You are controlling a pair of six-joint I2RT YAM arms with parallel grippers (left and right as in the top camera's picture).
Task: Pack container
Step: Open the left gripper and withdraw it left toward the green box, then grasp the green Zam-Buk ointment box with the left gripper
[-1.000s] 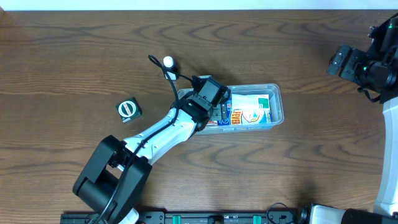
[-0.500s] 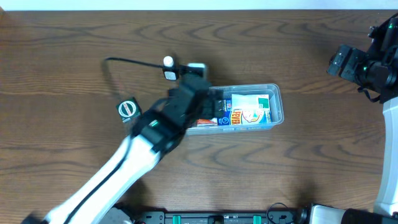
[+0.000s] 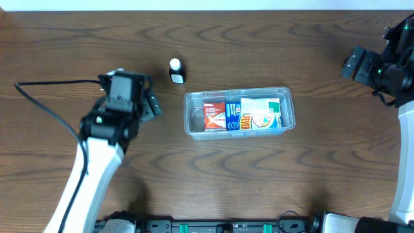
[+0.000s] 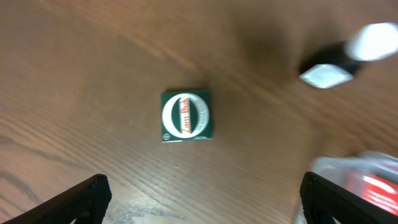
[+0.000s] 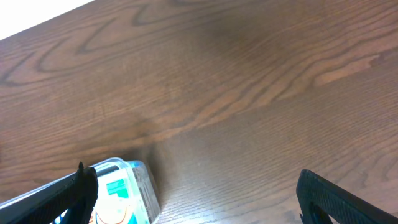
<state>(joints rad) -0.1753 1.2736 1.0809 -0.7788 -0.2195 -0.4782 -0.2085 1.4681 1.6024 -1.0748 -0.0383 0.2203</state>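
Note:
The clear plastic container (image 3: 236,92) sits mid-table and holds a red box (image 3: 213,115) at its left end and several colourful boxes (image 3: 262,115) to the right. My left gripper (image 3: 132,98) is open and empty, left of the container. In the left wrist view it (image 4: 202,202) hovers above a small green box (image 4: 186,116) lying on the table. That box is hidden under the gripper in the overhead view. My right gripper (image 3: 378,68) is open and empty at the far right (image 5: 199,196), with the container's corner (image 5: 134,180) at its lower left.
A small dark bottle with a white cap (image 3: 176,70) stands behind the container's left end and shows blurred in the left wrist view (image 4: 348,53). The container's edge (image 4: 367,180) lies at the right of that view. A black cable (image 3: 58,83) trails from the left arm.
My left arm has pulled out of the container's left end and swung left over the green box. A red box now shows where the gripper was. The right arm has not moved.

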